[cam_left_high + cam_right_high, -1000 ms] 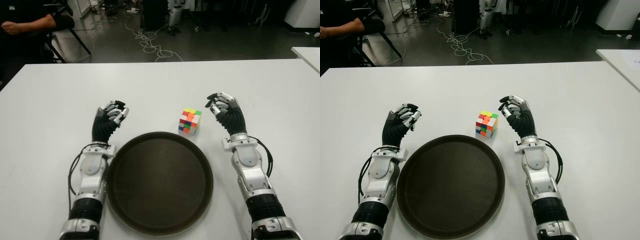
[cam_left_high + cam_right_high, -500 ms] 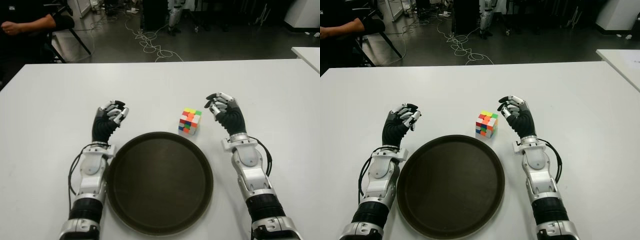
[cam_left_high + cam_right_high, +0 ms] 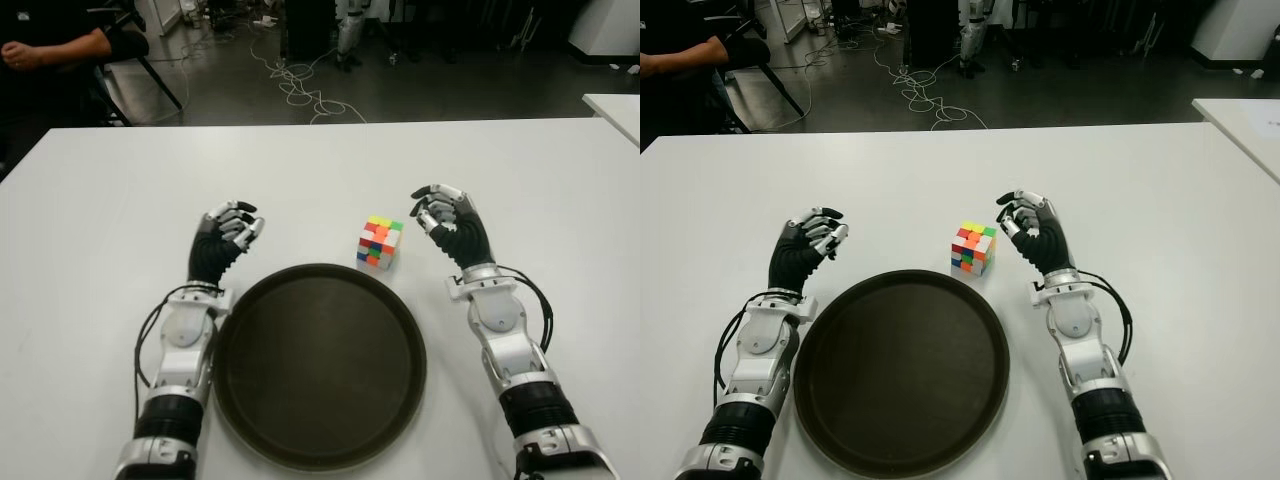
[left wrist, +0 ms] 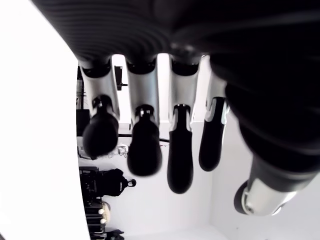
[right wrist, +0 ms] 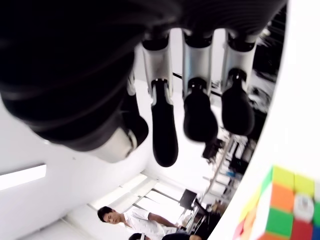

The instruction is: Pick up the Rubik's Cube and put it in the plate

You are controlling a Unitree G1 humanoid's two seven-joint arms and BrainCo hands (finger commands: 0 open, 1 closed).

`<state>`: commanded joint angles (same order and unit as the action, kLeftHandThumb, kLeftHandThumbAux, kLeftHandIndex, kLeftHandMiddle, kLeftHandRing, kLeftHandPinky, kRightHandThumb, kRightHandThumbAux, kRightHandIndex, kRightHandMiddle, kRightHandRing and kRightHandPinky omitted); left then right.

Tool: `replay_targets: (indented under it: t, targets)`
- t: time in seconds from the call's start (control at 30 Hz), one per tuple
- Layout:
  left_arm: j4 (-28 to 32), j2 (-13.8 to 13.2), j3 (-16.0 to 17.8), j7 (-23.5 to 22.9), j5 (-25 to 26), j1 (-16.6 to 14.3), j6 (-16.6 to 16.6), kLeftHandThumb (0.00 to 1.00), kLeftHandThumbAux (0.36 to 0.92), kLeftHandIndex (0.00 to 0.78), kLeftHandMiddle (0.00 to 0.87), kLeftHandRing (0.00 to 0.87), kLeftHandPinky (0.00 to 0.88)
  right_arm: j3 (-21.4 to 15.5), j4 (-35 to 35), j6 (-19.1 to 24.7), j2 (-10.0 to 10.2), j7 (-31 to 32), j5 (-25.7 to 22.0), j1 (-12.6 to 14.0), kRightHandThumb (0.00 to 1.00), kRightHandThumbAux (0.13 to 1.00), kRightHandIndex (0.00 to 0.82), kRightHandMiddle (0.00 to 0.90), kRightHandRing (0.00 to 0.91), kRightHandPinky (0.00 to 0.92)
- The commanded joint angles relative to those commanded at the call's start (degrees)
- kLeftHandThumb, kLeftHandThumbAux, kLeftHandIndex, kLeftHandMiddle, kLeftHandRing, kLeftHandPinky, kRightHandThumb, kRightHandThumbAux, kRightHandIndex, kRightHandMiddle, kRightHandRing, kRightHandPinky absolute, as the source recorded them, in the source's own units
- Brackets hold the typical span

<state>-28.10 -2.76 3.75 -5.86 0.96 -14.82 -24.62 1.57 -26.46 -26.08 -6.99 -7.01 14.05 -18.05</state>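
Two robot hands hung empty with relaxed fingers: the right robot hand (image 3: 450,215) was just beside the Rubik's Cube (image 3: 379,242), which lay toward its left; the left robot hand (image 3: 226,232) was well apart.

A white table (image 3: 120,190) fills the foreground. Beyond its far edge lies a dark floor (image 3: 240,90) with loose white cables (image 3: 300,85). A seated person's arm (image 3: 55,48) shows at the far left. A second white table corner (image 3: 615,105) stands at the far right.
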Motion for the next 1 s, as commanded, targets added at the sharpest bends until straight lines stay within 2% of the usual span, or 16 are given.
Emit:
replay_targets:
  t: [0.03, 0.07, 0.1, 0.13, 0.23, 0.4, 0.47, 0.53, 0.7, 0.77, 1.0]
  targets:
    - [0.32, -0.14, -0.11, -0.14, -0.15, 0.05, 0.54, 0.843, 0.665, 0.407, 0.578, 0.713, 0.745, 0.00, -0.41, -0.32, -0.23, -0.27, 0.19, -0.25, 0.554, 0.736, 0.373, 0.428, 0.470, 0.492]
    - [0.59, -0.21, -0.18, -0.22, -0.23, 0.10, 0.94, 0.842, 0.666, 0.405, 0.578, 0.716, 0.749, 0.02, -0.75, -0.58, -0.39, -0.48, 0.33, -0.43, 0.366, 0.743, 0.315, 0.381, 0.422, 0.450]
    - [0.81, -0.25, -0.26, -0.24, -0.28, 0.17, 1.23, 0.842, 0.667, 0.404, 0.579, 0.718, 0.752, 0.04, -1.02, -0.82, -0.50, -0.65, 0.40, -0.54, 0.245, 0.747, 0.277, 0.351, 0.391, 0.422]
    - [1.06, -0.28, -0.34, -0.36, -0.20, 0.25, 1.70, 0.841, 0.667, 0.403, 0.579, 0.719, 0.753, 0.09, -1.34, -1.00, -0.77, -0.71, 0.56, -0.68, 0.167, 0.750, 0.254, 0.332, 0.371, 0.405]
    - [1.86, -0.40, -0.57, -0.66, 0.18, 0.46, 3.13, 0.837, 0.672, 0.388, 0.570, 0.694, 0.728, 0.28, -1.94, -1.22, -1.47, -0.72, 1.05, -1.06, 0.058, 0.748, 0.188, 0.269, 0.304, 0.338]
    - [3.26, -0.41, -0.50, -1.16, 1.05, 0.68, 5.48, 0.828, 0.681, 0.364, 0.536, 0.611, 0.635, 1.01, -2.33, -0.71, -3.19, 0.27, 2.30, -1.83, 0.009, 0.770, 0.115, 0.182, 0.193, 0.190]
    - [3.50, -0.37, -0.42, -1.24, 1.25, 0.66, 6.04, 0.833, 0.675, 0.393, 0.505, 0.576, 0.596, 1.36, -2.50, -0.64, -3.85, 0.75, 2.65, -2.14, 0.004, 0.784, 0.091, 0.139, 0.142, 0.138]
    - [3.49, -0.35, -0.32, -1.13, 1.25, 0.57, 6.42, 0.825, 0.683, 0.365, 0.502, 0.512, 0.537, 1.75, -2.47, -0.26, -4.56, 1.44, 3.00, -2.51, 0.001, 0.786, 0.046, 0.073, 0.080, 0.091]
    - [3.27, -0.37, -0.32, -0.82, 0.88, 0.39, 6.61, 0.819, 0.687, 0.355, 0.483, 0.433, 0.473, 2.80, -2.19, 0.42, -5.92, 3.96, 2.98, -3.11, 0.000, 0.750, 0.008, 0.014, 0.017, 0.031]
    - [3.03, -0.38, -0.32, -0.77, 0.79, 0.25, 6.50, 0.818, 0.687, 0.357, 0.475, 0.406, 0.455, 3.08, -2.33, 0.39, -6.25, 4.85, 2.70, -3.34, 0.000, 0.703, 0.003, 0.005, 0.007, 0.021]
    - [2.31, -0.48, -0.30, -1.14, 0.91, -0.03, 5.77, 0.818, 0.687, 0.360, 0.466, 0.375, 0.431, 4.10, -2.21, -0.53, -7.08, 4.80, 4.38, -3.74, 0.000, 0.662, 0.000, 0.000, 0.000, 0.003]
